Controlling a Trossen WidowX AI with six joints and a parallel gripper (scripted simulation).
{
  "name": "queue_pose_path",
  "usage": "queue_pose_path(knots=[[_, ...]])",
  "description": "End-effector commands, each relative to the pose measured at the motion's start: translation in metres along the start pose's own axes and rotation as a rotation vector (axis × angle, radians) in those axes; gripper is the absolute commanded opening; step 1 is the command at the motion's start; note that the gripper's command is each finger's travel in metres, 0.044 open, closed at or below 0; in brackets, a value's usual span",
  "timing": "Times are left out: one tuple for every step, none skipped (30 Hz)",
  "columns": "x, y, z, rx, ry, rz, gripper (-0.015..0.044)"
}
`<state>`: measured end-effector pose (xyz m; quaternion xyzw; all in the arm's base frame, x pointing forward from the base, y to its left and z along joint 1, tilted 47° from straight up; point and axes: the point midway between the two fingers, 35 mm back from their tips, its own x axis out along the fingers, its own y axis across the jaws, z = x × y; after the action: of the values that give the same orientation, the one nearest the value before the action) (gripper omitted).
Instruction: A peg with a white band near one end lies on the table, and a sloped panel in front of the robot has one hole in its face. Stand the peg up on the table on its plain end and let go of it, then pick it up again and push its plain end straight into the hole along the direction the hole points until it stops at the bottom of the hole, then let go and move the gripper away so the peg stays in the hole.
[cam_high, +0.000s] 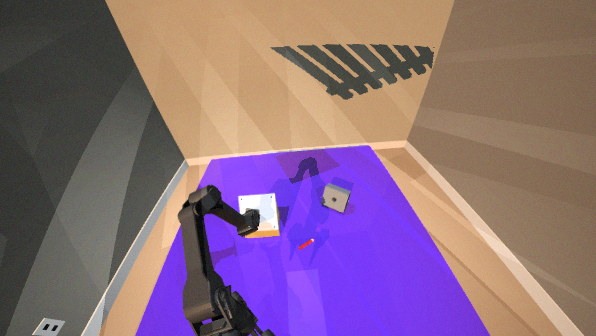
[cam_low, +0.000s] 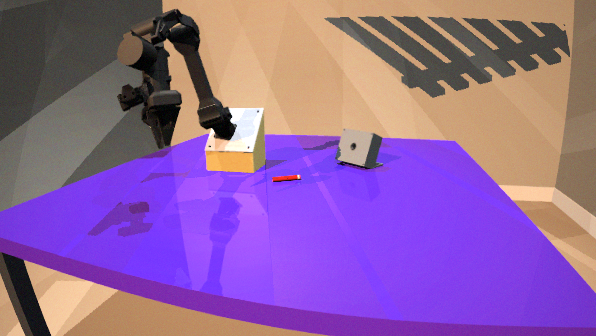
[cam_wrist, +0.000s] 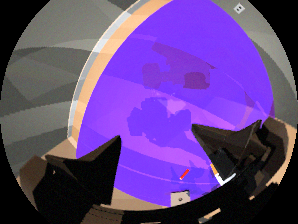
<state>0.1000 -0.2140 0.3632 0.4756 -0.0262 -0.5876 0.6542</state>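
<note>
The red peg (cam_high: 305, 244) (cam_low: 285, 178) (cam_wrist: 185, 174) lies on its side on the purple table (cam_high: 380, 270) (cam_low: 320, 240) (cam_wrist: 100, 120); its white band is at the right end in the top and exterior views. The grey sloped panel (cam_high: 342, 194) (cam_low: 364, 151) (cam_wrist: 174, 196) stands beyond the peg, with one dark hole in its face. My gripper (cam_low: 162, 144) (cam_wrist: 157, 133) is open and empty. It hangs above the table, well to the left of the peg in the exterior view. In the top view its fingers are hard to make out at the bottom edge.
A yellow box with a white sloped top (cam_high: 267, 205) (cam_low: 250, 120) carries the arm's base, left of the peg and panel. The arm (cam_high: 195, 250) (cam_low: 197, 75) rises from it and bends out to the left. A wall stands behind the table.
</note>
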Motion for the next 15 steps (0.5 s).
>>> queue_pose_path(knots=[[0.013, 0.002, -0.014, -0.094, 0.042, -0.015, 0.0440], [0.015, 0.003, -0.017, -0.106, 0.053, -0.016, 0.0440], [0.017, 0.003, -0.021, -0.118, 0.064, -0.018, 0.0440], [0.020, 0.004, -0.025, -0.130, 0.075, -0.019, 0.0440], [0.022, 0.004, -0.029, -0.143, 0.087, -0.020, 0.0440], [0.024, 0.005, -0.033, -0.155, 0.097, -0.021, 0.0440], [0.026, 0.006, -0.037, -0.168, 0.108, -0.022, 0.0440], [0.028, 0.006, -0.041, -0.181, 0.119, -0.023, 0.0440], [0.030, 0.007, -0.045, -0.194, 0.130, -0.024, 0.0440], [0.031, 0.007, -0.049, -0.208, 0.140, -0.025, 0.0440], [0.034, 0.007, -0.052, -0.228, 0.148, -0.029, 0.0440], [0.037, 0.008, -0.056, -0.254, 0.157, -0.034, 0.0440], [0.040, 0.008, -0.060, -0.280, 0.167, -0.039, 0.0440], [0.042, 0.008, -0.064, -0.306, 0.176, -0.044, 0.0440], [0.045, 0.008, -0.069, -0.333, 0.185, -0.048, 0.0440]])
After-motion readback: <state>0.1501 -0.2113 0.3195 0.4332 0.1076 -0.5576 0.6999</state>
